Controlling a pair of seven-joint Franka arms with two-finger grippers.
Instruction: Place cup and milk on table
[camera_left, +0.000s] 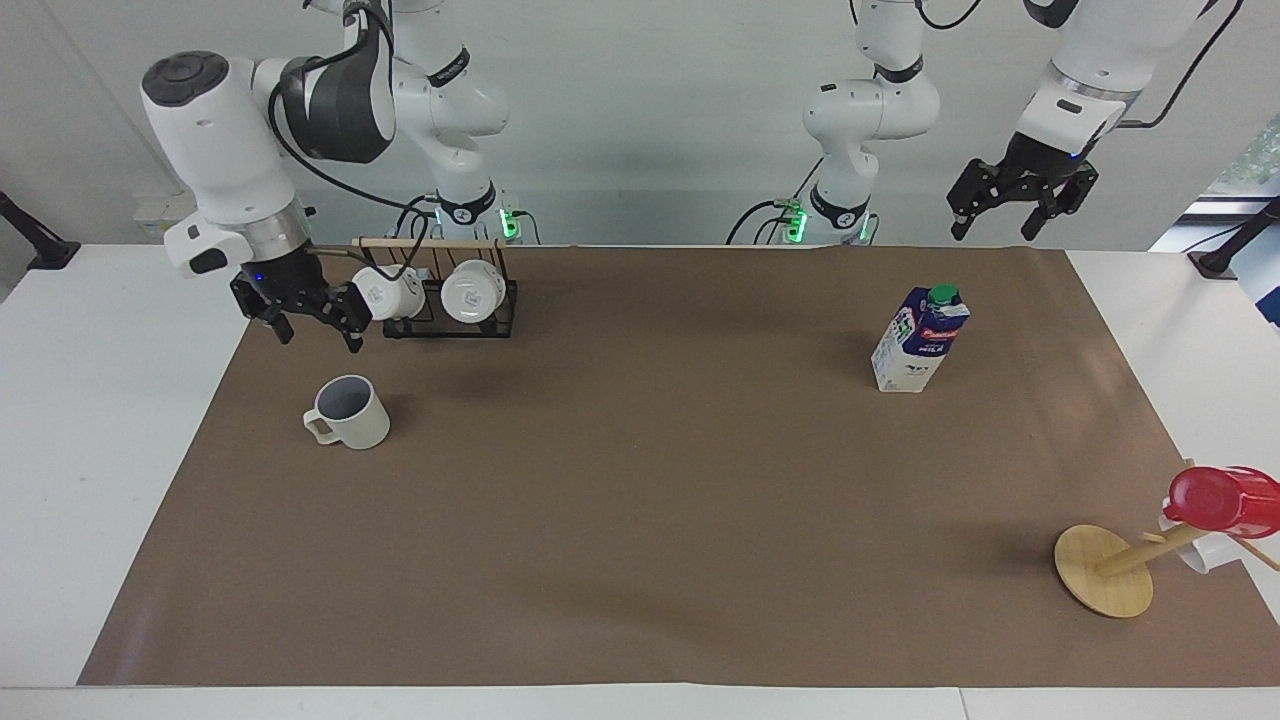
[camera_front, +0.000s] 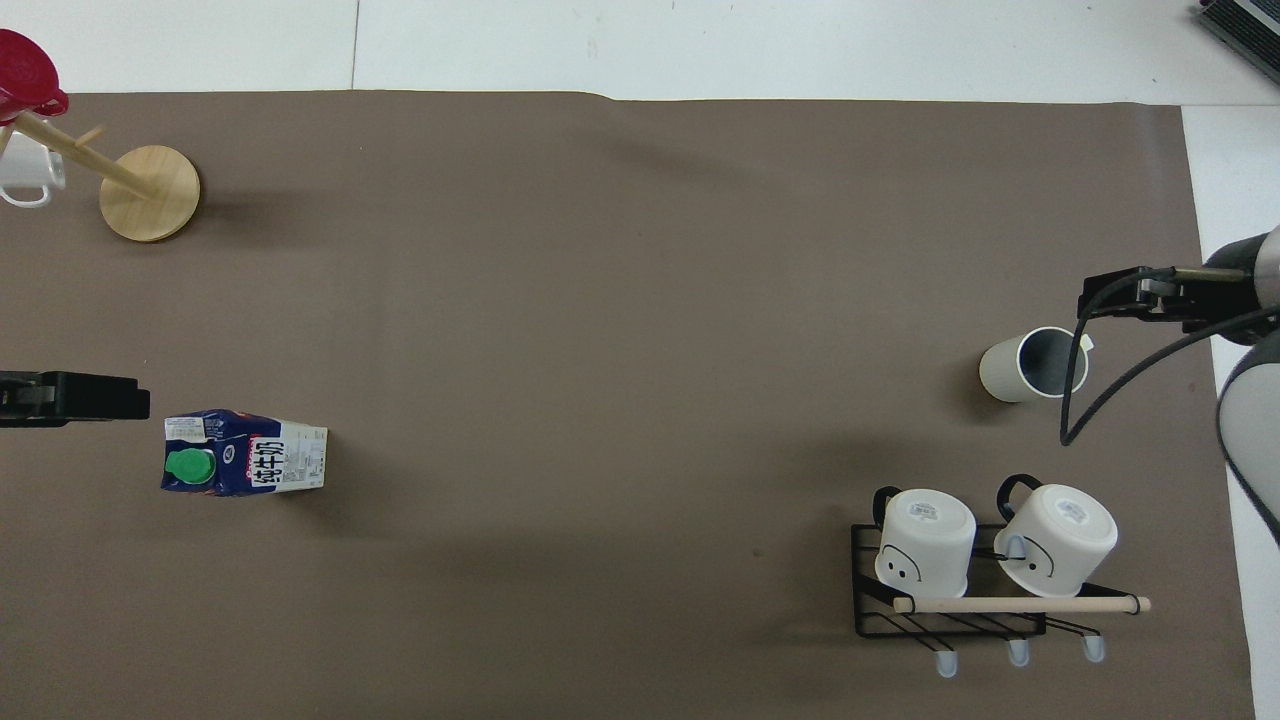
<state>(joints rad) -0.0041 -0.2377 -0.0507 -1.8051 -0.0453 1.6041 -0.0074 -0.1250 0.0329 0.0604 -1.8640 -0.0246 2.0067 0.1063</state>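
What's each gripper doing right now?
Right gripper: open, empty, in the air above the cup, beside the mug rack.
Left gripper: open, empty, waiting high near the milk.

Right gripper (camera_left: 315, 322) was moving down, still high over right arm's end of table, fingers pointed down and spread apart, nothing between them; arm bent sharply at elbow, cable looped beside wrist. Left gripper (camera_left: 1005, 222) waited high over left arm's end, near robots' edge, fingers down and parted, empty; forearm sloped down to it.
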